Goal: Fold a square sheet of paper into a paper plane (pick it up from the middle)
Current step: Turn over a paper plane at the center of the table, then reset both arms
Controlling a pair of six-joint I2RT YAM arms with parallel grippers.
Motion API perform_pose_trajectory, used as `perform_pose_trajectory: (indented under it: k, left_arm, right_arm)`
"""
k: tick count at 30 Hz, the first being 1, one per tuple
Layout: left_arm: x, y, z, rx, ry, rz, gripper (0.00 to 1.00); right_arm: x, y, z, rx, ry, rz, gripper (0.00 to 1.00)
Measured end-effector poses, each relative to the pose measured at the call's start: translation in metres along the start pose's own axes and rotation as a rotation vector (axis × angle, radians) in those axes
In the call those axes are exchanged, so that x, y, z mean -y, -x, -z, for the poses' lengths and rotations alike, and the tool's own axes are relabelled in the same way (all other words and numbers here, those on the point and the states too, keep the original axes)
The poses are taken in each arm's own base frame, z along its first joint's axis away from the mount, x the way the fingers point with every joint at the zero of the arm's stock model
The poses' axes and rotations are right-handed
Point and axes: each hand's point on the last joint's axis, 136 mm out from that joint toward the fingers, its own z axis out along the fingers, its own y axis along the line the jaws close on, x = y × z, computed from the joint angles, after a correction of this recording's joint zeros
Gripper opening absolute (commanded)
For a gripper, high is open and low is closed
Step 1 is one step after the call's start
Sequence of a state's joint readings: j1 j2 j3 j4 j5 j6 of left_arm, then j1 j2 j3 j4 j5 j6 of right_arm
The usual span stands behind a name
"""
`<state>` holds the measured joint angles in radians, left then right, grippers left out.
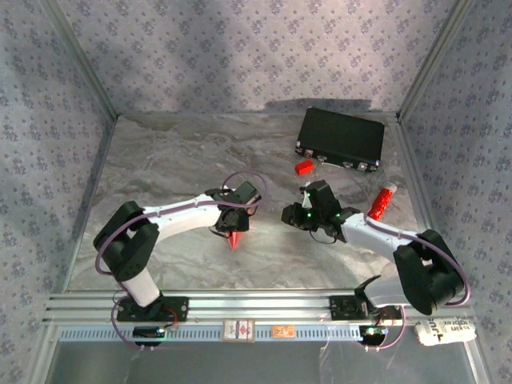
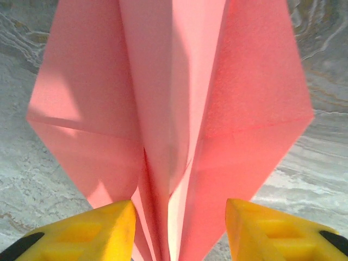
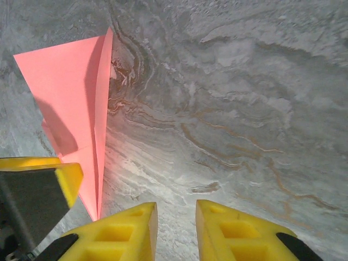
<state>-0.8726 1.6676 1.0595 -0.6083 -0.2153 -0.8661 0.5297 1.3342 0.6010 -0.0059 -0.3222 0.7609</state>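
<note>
While the left claw point(image 2: 180, 202) stands parted, loosely straddling the creased salmon paper plane point(image 2: 174, 98), right claw point(image 3: 176, 204) gapes narrowly, empty, over marbled grey surface point(image 3: 244, 109); black case point(image 1: 341, 138) upper right.

The left arm point(image 1: 172, 214) folds at its elbow on the left and stretches its white forearm toward the middle. There the wrist bends and points the left gripper point(image 1: 233, 226) down. In the left wrist view its yellow fingers point(image 2: 103, 231) stand well apart. The right arm point(image 1: 376, 236) reaches in from the right, and the right gripper point(image 1: 294, 216) stays low, near the left one but apart from it. Its fingers point(image 3: 231, 231) show a narrow gap with nothing between them.
</note>
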Motion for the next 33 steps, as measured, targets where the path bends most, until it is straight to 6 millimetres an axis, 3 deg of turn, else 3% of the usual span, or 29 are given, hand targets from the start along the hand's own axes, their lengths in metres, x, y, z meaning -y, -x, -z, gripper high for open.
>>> perform_pose_trajectory:
  k: [4,8,13,17,20,25,28,31,33]
  left_arm:
    - [0.001,0.006,0.01,0.027,-0.02,0.005,0.48]
    - [0.002,0.019,0.032,0.095,-0.055,-0.014,0.52]
    - [-0.012,0.052,0.074,0.289,-0.091,-0.065,0.74]
    - [-0.059,0.077,0.082,0.404,-0.034,-0.044,1.0]
    - [-0.109,0.09,0.076,0.456,0.045,0.01,1.0]
    - [-0.191,0.103,0.068,0.541,0.209,0.1,1.0]
    - [-0.22,0.11,0.069,0.603,0.288,0.113,1.0]
    - [-0.248,0.114,0.066,0.629,0.329,0.139,1.0]
    - [-0.263,0.117,0.062,0.638,0.353,0.149,1.0]
  right_arm:
    - [0.007,0.007,0.009,0.027,-0.045,0.011,0.35]
    - [0.011,0.024,0.029,0.102,-0.113,0.053,0.53]
    - [0.024,0.072,0.079,0.326,-0.273,0.114,0.84]
    - [0.052,0.109,0.121,0.524,-0.473,0.166,0.92]
    - [0.081,0.128,0.134,0.6,-0.633,0.253,0.93]
    - [0.147,0.135,0.12,0.535,-0.854,0.354,0.91]
    - [0.179,0.135,0.11,0.515,-0.882,0.357,0.9]
    - [0.193,0.139,0.1,0.501,-0.845,0.381,0.88]
    - [0.187,0.145,0.093,0.508,-0.802,0.427,0.89]
